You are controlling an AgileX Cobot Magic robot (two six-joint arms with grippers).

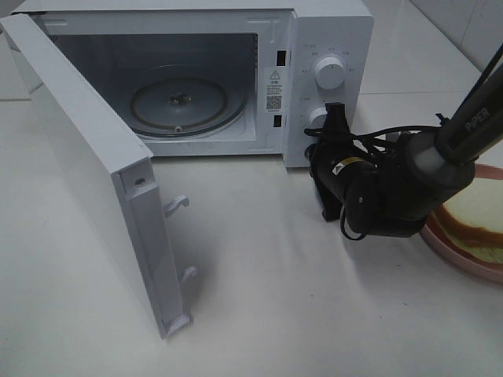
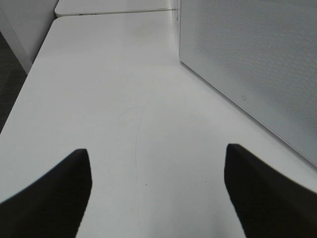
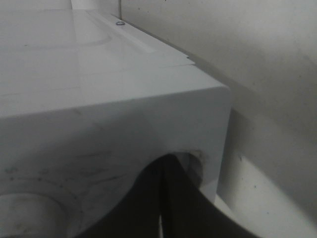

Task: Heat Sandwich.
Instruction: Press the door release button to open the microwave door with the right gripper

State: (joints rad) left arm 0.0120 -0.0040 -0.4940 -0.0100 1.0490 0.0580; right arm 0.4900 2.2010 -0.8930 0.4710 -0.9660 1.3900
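**Microwave door hanging open, sandwich waiting on its plate at the right**

From the high camera, the microwave (image 1: 330, 31) is sitting at the back of the white table (image 1: 259, 314). Its door (image 1: 78, 157) is swinging wide toward the left, and the glass turntable (image 1: 185, 102) is lying bare inside. The right gripper (image 1: 335, 110) is pointing up at the control panel, with its tip just beside the lower knob (image 1: 316, 118) and below the upper knob (image 1: 329, 74). Whether it is touching the lower knob cannot be told from here. The sandwich (image 1: 471, 220) is resting on the pink plate (image 1: 464, 255) at the right edge of the table. It is outside the microwave, and the black arm is partly hiding it.

In the left wrist camera, the left gripper (image 2: 157, 148) is hanging over bare table (image 2: 114, 99). Its two black fingers (image 2: 54, 198) are standing far apart and are gripping nothing. A white dotted panel of the microwave (image 2: 247, 59) is running along one side.

In the right wrist camera, the right gripper (image 3: 161, 198) is showing its fingers pressed together, with nothing visible between them. It is sitting close against a front corner of the microwave (image 3: 124, 99). The rounded edge of a knob (image 3: 25, 213) is peeking in nearby.
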